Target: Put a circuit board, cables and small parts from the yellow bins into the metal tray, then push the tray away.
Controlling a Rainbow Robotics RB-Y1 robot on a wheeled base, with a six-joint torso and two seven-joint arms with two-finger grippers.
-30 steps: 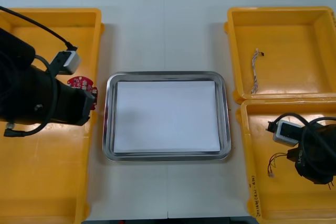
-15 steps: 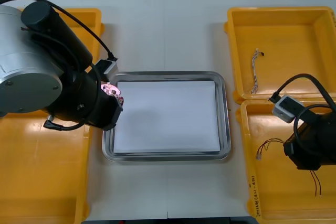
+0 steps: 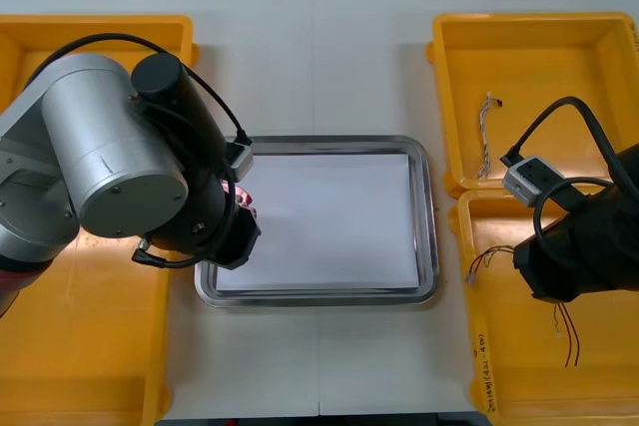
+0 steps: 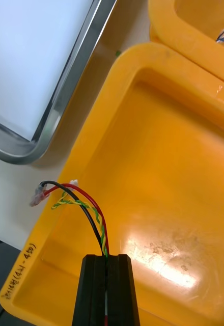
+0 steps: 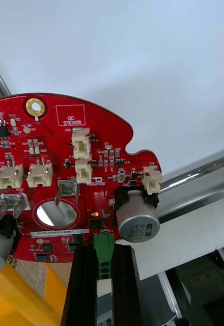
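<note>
A round red circuit board (image 5: 66, 168) stands between the fingers of my left gripper (image 5: 103, 257), which is shut on its edge at a green connector. The board hangs over the left part of the metal tray (image 3: 319, 143), above its white inside (image 5: 142, 61); in the front view a sliver of the board (image 3: 240, 195) peeks out beside the left arm. My right gripper (image 4: 106, 261) is shut on a red, black and yellow cable (image 4: 79, 198). The cable's ends (image 3: 481, 262) hang over the near right yellow bin's (image 3: 519, 386) left wall.
A twisted blue and white cable (image 3: 486, 137) lies in the far right yellow bin (image 3: 599, 37). The left yellow bins (image 3: 60, 346) lie partly under the left arm. Bare table runs between the tray's right rim (image 4: 66, 102) and the right bins.
The left arm has carried the circuit board rightward from the left bin to over the tray's left side. The right gripper has lifted the cable and shifted toward the bin's left wall.
</note>
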